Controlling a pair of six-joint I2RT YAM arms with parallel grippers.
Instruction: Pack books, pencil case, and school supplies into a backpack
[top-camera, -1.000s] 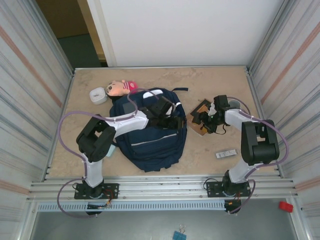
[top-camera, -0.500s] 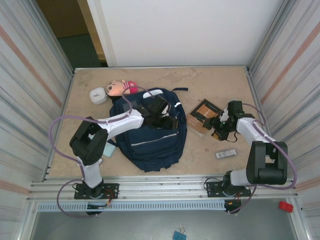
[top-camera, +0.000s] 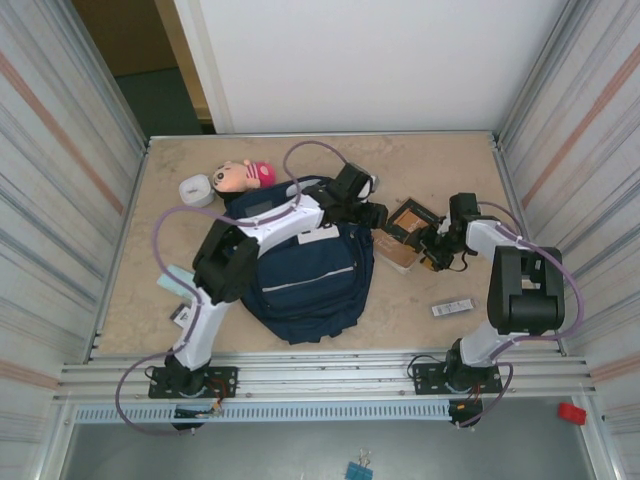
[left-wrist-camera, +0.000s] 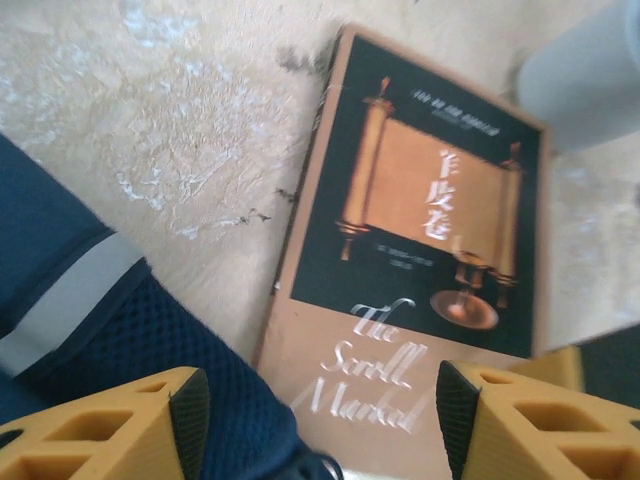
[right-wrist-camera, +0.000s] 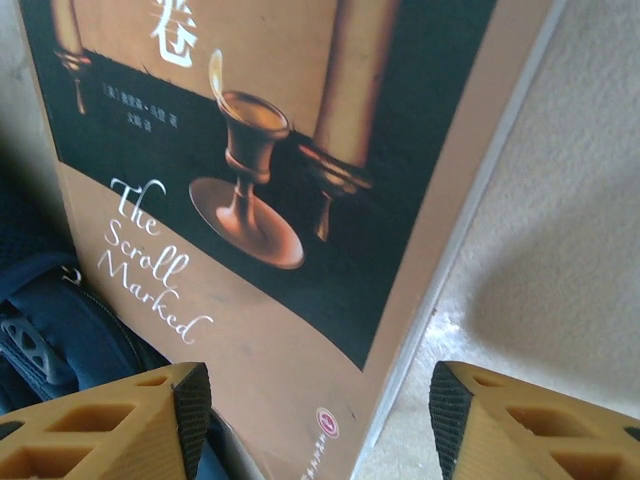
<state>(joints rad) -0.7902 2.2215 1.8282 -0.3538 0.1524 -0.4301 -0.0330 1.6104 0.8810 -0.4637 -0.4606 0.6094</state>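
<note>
Tight around book (top-camera: 408, 222): backpack (top-camera: 300, 285) one side, right arm (top-camera: 520, 280) other; bare table (top-camera: 440, 165) beyond far edge.

A small white rounded box (top-camera: 195, 190) is sitting near the far left corner of the pale, marbled desk (top-camera: 440, 165). Just to its right, a soft doll (top-camera: 240, 175) with brown hair and a pink body is lying flat, its head toward the box. Beyond the desk's near edge, a small red thing (top-camera: 571, 412) is lying on the grey floor at the right. A little blue clip-like thing (top-camera: 358, 468) is lying nearer the middle.
</note>
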